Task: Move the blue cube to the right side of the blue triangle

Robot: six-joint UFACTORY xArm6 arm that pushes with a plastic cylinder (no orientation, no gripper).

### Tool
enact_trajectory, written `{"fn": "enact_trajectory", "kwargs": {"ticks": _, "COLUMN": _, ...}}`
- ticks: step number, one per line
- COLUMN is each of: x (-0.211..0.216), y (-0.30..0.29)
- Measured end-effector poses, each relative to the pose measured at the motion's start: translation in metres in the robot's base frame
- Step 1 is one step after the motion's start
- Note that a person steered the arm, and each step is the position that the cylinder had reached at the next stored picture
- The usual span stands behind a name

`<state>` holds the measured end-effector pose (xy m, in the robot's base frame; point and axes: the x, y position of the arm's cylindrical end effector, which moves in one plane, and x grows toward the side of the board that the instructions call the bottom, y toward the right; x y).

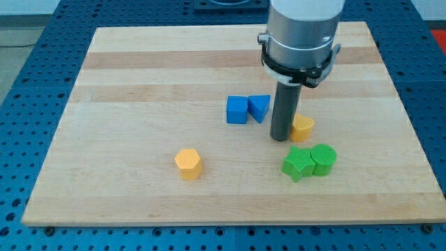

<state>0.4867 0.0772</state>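
Note:
The blue cube (pixel 237 110) sits near the board's middle, touching the left side of the blue triangle (pixel 259 107). My tip (pixel 279 138) is the lower end of the dark rod, just right of and slightly below the blue triangle, apart from it. A yellow block (pixel 303 128) lies right beside the rod, partly hidden by it.
A yellow hexagonal block (pixel 188 163) lies toward the view's bottom left. A green star-like block (pixel 298 164) and a green cylinder-like block (pixel 323 159) touch each other below my tip. The wooden board (pixel 139 84) rests on a blue perforated table (pixel 28 77).

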Motion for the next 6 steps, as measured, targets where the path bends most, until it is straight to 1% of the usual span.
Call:
{"fn": "enact_trajectory", "kwargs": {"ticks": 1, "x": 0.0, "y": -0.004}}
{"fn": "enact_trajectory", "kwargs": {"ticks": 2, "x": 0.006, "y": -0.036}}
{"fn": "enact_trajectory", "kwargs": {"ticks": 3, "x": 0.029, "y": -0.048}}
{"fn": "enact_trajectory", "kwargs": {"ticks": 4, "x": 0.062, "y": -0.062}}
{"fn": "enact_trajectory", "kwargs": {"ticks": 5, "x": 0.093, "y": -0.115}}
{"fn": "enact_trajectory", "kwargs": {"ticks": 6, "x": 0.102, "y": -0.167}}
